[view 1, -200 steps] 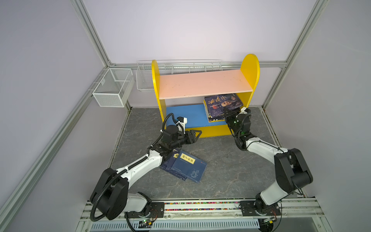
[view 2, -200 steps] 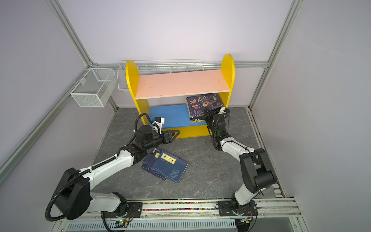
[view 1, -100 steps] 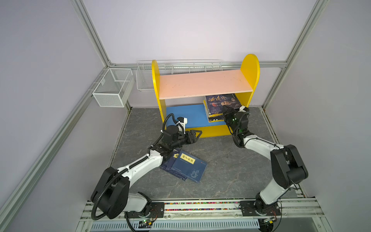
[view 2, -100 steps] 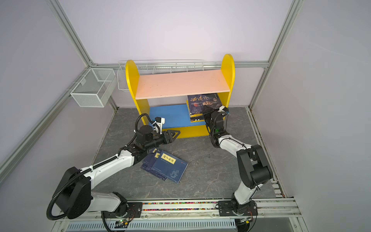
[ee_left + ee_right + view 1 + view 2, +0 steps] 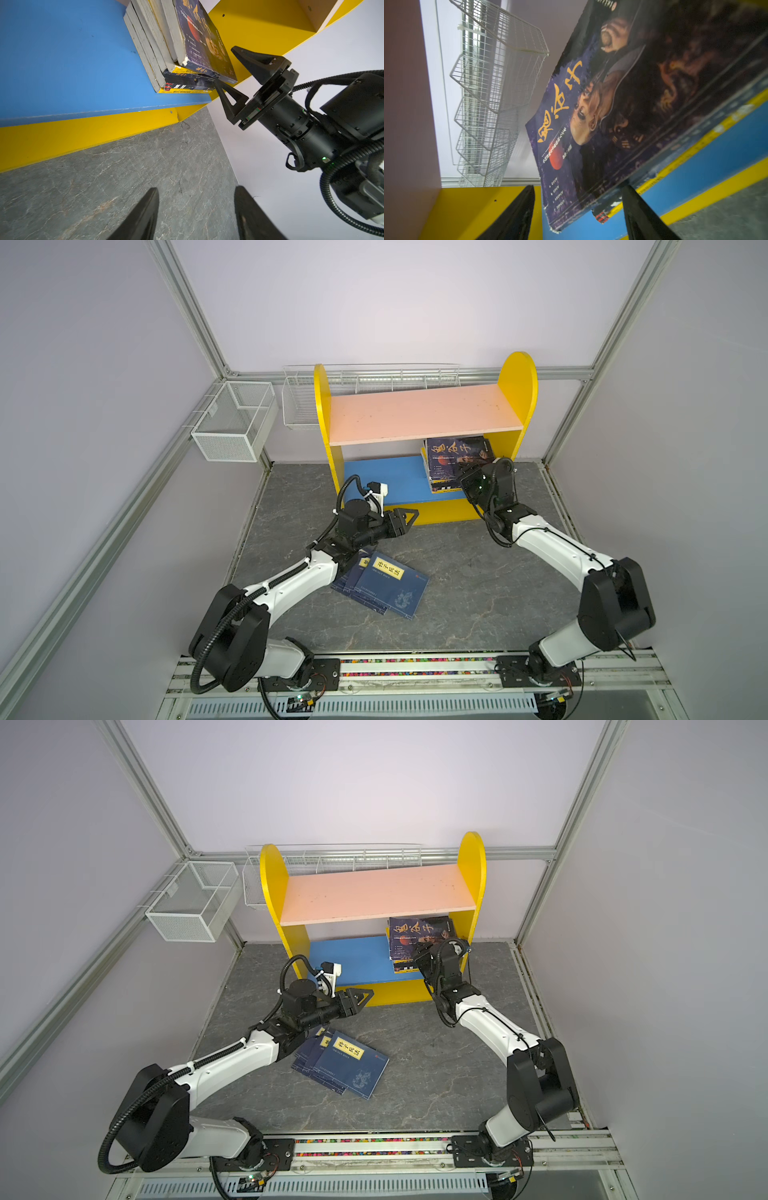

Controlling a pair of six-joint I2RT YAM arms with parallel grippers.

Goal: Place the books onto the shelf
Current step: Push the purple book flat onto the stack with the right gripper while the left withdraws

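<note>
"Right wrist view was mostly one dark book," said Mia. "Its near edge was blurry, and I could not read the small words."

"Where was it lying?" asked Tom.

"On top of the stack on the blue board of the shelf, at its right end in the frame. In both top views the pink board hid the back of the stack, so I could not count the books."

"Did the right gripper squeeze it?"

"No. From above, its wrist covered the fingers. The left wrist view showed them wide apart, with the front corner of the stack just by them. One tip was very close to the book backs. I could not tell if it touched."

"And the left gripper?"

"Its fingers were apart too, with only the grey floor between them. It hung by the shelf's yellow front, near the middle of the frame."

"Any books off the shelf?"

"Yes. Some navy books lay fanned on the floor, below the middle of the frame. The left arm covered their left corners. I saw two yellow labels, but I could not tell how many books there were."

"What else?"

"A long wire basket sat behind the shelf, half hidden by it. A mesh basket hung at the upper left."
</note>
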